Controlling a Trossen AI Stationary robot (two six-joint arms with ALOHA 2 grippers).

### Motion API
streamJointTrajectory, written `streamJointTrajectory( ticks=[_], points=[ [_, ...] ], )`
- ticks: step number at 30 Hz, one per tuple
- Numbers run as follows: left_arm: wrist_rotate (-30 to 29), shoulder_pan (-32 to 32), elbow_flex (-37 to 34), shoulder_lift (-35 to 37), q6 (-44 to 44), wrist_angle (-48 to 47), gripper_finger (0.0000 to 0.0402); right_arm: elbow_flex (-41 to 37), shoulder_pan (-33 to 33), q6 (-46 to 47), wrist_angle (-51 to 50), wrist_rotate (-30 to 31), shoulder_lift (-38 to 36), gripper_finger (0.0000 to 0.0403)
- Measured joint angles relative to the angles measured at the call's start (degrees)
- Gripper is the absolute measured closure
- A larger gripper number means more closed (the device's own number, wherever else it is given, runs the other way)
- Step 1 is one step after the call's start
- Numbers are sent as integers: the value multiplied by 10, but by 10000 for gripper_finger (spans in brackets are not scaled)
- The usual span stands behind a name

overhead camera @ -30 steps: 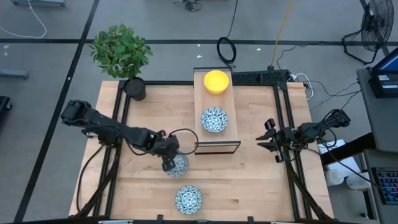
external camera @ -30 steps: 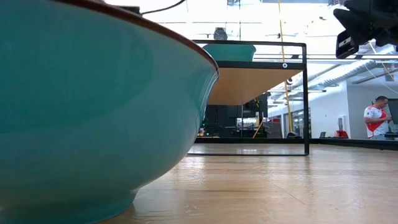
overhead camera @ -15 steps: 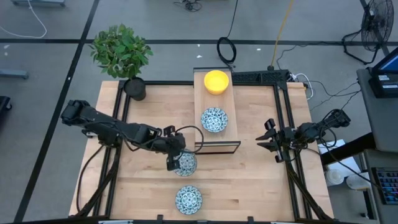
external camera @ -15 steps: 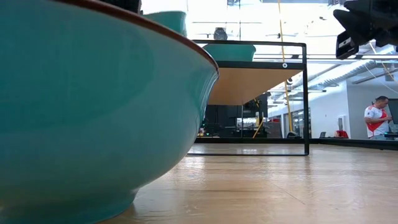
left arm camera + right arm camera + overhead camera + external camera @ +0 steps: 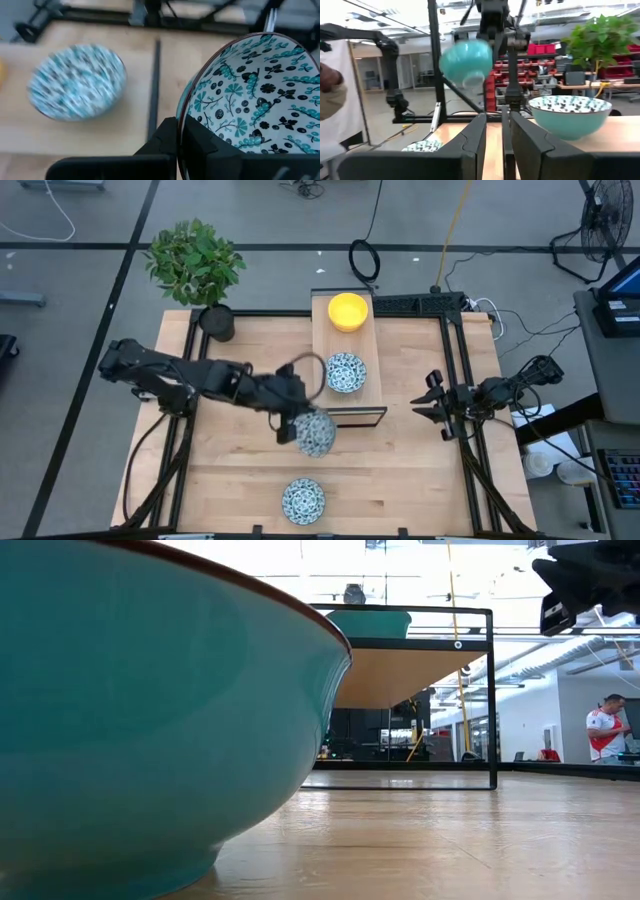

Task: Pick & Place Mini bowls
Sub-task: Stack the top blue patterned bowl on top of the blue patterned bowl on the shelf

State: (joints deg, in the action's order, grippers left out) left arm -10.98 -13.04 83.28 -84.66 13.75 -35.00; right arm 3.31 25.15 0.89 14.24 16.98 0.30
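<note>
My left gripper [image 5: 293, 423] hangs over the middle of the table, shut on a blue-floral mini bowl [image 5: 316, 433], which also shows in the air in the right wrist view [image 5: 466, 60]. A raised shelf [image 5: 318, 330] carries a yellow mini bowl [image 5: 347, 311] and another floral mini bowl [image 5: 344, 372], both resting on their feet. A third floral bowl [image 5: 302, 500] sits on the table near the front edge and fills the low view [image 5: 150, 720]. My right gripper [image 5: 428, 406] waits open at the table's right side. My left gripper pinches the bowl's rim [image 5: 182, 127], one finger [image 5: 212, 150] inside the bowl and the other [image 5: 162, 147] outside. The fingers come slanting down from the table's left. The bowl is lifted clear of the table and tilted, beside the shelf's front frame.
A dark plant pot [image 5: 217, 322] with a leafy plant stands at the table's far left corner. The shelf's black frame [image 5: 350, 418] stands just beyond the held bowl. Bare wood lies between the shelf and the front bowl. A person [image 5: 605, 730] stands far off in the room.
My left gripper has risen from the table with the floral bowl and gone toward the right, up to the shelf's front. The bowl, which sat on the wood, now hangs clear and tilted. The right arm has kept still.
</note>
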Motion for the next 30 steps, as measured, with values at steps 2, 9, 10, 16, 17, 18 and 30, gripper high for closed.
streamJointTrajectory(
  ticks=[2,9,10,16,17,18,30],
  points=[
    [0,16,24,0,-5,-3,390,0,0,1,0,12,0,328],
    [22,95,94,1,-4,-50,392,0,0,-5,1,36,0,328],
    [35,110,100,1,4,-53,392,0,0,-8,1,41,0,328],
    [100,186,111,-1,29,-61,391,0,0,-18,9,43,1,328],
    [110,196,112,-5,29,-60,392,0,0,-19,11,43,1,328],
    [125,206,112,-8,26,-59,392,0,0,-21,14,43,1,328],
    [230,287,273,-145,28,-199,392,0,0,-37,34,71,1,328]
  ],
)
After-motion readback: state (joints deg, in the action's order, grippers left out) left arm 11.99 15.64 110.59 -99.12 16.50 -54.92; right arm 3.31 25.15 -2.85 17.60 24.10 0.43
